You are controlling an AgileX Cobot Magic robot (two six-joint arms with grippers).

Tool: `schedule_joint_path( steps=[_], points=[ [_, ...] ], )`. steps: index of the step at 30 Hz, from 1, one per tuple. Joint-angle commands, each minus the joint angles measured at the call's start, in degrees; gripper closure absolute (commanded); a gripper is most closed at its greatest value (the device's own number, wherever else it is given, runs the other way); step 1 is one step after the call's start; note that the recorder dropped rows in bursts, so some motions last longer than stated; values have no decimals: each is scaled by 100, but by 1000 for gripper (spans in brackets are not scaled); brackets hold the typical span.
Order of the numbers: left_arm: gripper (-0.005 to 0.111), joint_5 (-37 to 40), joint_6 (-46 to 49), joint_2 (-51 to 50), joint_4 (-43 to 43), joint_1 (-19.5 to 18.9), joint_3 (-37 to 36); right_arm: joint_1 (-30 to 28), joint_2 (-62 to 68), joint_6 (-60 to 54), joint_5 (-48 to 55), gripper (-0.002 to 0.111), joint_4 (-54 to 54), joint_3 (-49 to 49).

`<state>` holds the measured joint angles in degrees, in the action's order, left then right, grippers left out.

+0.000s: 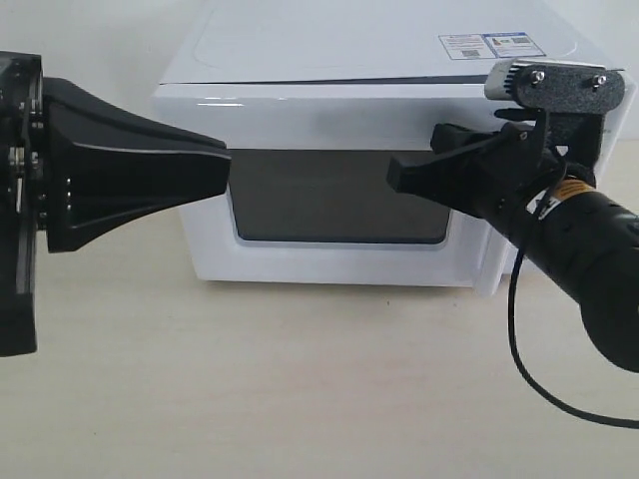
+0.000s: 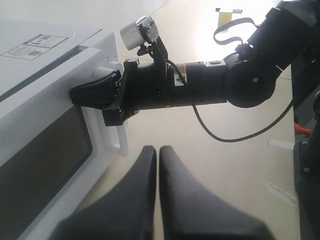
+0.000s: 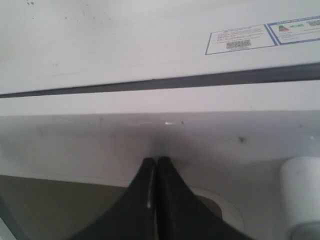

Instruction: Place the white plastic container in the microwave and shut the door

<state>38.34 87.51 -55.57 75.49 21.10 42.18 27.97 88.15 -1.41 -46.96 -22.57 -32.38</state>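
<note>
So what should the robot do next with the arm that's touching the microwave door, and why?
Probably keep pushing the door with the right gripper until it's fully shut, then draw back. Its jaws are shut, with the tips against the door's upper front. A dark gap still shows between the door and the body of the microwave, so the pushing isn't finished.

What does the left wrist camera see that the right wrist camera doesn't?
Only the left wrist view shows the left tool, shut, the other arm with its black cable, and the table. Only the right wrist view shows the right tool from behind, tips shut and seemingly touching the door. Both show the white microwave, its door and the sticker on top.
</note>
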Motion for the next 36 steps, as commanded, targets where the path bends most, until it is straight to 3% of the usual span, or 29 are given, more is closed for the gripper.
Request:
schedule_joint_path(
  steps=[1,25,36],
  points=[
    [103,1,-56,34,61,16,-28,-1,117,-42,-336,108,-167,-57],
    [103,32,-56,34,58,16,-28,-1,211,-257,239,108,-524,-488],
    [103,77,-56,34,181,16,-28,-1,-1157,-257,491,108,-217,413]
  ],
)
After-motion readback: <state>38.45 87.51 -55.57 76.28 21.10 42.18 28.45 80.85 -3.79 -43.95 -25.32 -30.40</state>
